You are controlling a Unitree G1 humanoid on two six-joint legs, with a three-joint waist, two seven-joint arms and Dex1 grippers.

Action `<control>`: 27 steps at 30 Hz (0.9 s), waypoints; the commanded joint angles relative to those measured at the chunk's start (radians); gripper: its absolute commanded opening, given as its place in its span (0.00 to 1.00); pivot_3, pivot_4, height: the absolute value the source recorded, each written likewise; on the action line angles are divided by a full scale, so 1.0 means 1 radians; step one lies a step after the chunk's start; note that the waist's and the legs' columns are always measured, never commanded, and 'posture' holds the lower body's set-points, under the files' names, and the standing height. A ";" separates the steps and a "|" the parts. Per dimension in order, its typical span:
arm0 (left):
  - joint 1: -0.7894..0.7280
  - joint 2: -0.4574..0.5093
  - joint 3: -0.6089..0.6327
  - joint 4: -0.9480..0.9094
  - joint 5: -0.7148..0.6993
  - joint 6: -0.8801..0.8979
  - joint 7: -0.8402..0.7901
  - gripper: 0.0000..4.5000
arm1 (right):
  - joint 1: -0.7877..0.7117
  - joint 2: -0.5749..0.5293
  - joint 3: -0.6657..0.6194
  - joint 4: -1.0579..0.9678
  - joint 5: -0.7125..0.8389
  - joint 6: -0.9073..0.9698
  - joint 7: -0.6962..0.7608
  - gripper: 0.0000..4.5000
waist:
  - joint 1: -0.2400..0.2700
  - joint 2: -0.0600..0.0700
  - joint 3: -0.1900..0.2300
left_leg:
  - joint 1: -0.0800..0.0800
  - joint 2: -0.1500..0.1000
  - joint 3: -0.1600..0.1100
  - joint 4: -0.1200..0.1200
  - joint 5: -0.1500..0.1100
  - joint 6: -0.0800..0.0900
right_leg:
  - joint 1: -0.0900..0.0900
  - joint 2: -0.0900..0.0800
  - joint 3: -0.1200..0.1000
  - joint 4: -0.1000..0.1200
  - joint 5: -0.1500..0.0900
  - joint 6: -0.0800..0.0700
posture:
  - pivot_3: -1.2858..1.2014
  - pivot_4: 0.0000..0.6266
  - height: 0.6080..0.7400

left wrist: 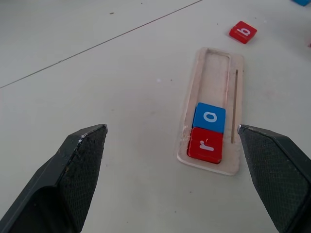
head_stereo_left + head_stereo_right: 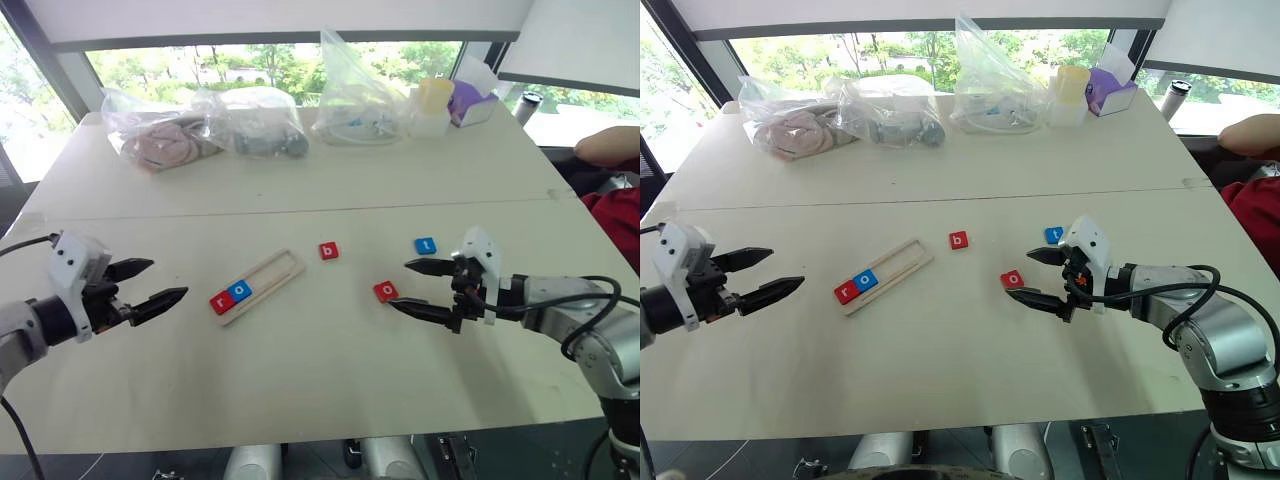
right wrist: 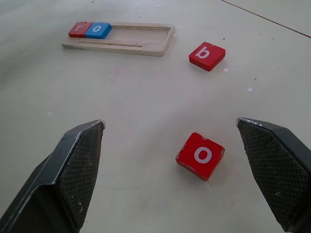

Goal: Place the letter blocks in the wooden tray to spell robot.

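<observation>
Red o block (image 2: 385, 291) just before right tool (image 2: 419, 287), wide open, empty

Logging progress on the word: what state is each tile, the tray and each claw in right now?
red r tile: seated in tray, end slot.
blue o tile: seated beside r.
red b tile: loose on table.
red o tile: loose, by right claw.
blue t tile: loose on table.
wooden tray: partly filled, rest empty.
left claw: open, empty.
right claw: open, empty.
</observation>
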 commanded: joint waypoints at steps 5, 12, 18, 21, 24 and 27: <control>-0.024 0.033 -0.074 -0.127 -0.001 0.043 0.030 1.00 | -0.054 -0.019 -0.020 -0.021 0.025 0.020 0.024 0.99 | 0.000 0.000 0.000 | 0.000 0.000 0.000 0.000 0.000 0.000 | 0.000 0.000 0.001 0.000 0.000 0.000 | 0.52 0.24 1.00; -0.216 0.073 -0.433 -0.016 0.182 -0.006 0.007 1.00 | -0.074 0.004 -0.002 -0.220 0.162 0.144 -0.026 0.99 | 0.001 0.000 0.000 | 0.000 0.000 0.000 0.001 0.000 0.000 | 0.000 0.003 0.002 0.001 0.000 0.000 | 0.52 0.24 1.00; -0.322 0.034 -0.611 0.098 0.317 -0.066 0.013 1.00 | -0.017 0.031 0.049 -0.345 0.187 0.184 -0.108 0.99 | -0.001 0.000 0.000 | 0.000 0.001 0.000 0.000 0.000 0.000 | -0.001 0.003 0.002 0.001 0.001 0.000 | 0.52 0.24 1.00; -0.315 0.022 -0.639 0.114 0.353 -0.082 0.019 1.00 | 0.006 0.035 0.059 -0.365 0.189 0.183 -0.133 0.99 | -0.001 0.000 0.000 | -0.001 0.001 0.000 0.000 0.000 0.000 | -0.002 0.003 0.003 0.001 0.001 0.000 | 0.52 0.24 1.00; -0.304 0.009 -0.657 0.126 0.384 -0.089 0.028 1.00 | 0.014 0.044 0.059 -0.371 0.198 0.182 -0.153 0.99 | 0.001 0.000 -0.001 | -0.001 0.001 0.000 0.000 0.000 0.000 | -0.001 0.003 0.003 0.001 0.001 0.000 | 0.52 0.24 1.00; -0.295 -0.010 -0.662 0.139 0.393 -0.085 0.031 1.00 | 0.016 0.050 0.058 -0.370 0.200 0.179 -0.168 0.99 | 0.003 0.000 -0.001 | 0.000 0.001 0.000 0.001 0.000 0.000 | 0.000 0.003 0.003 0.001 0.001 -0.001 | 0.52 0.24 1.00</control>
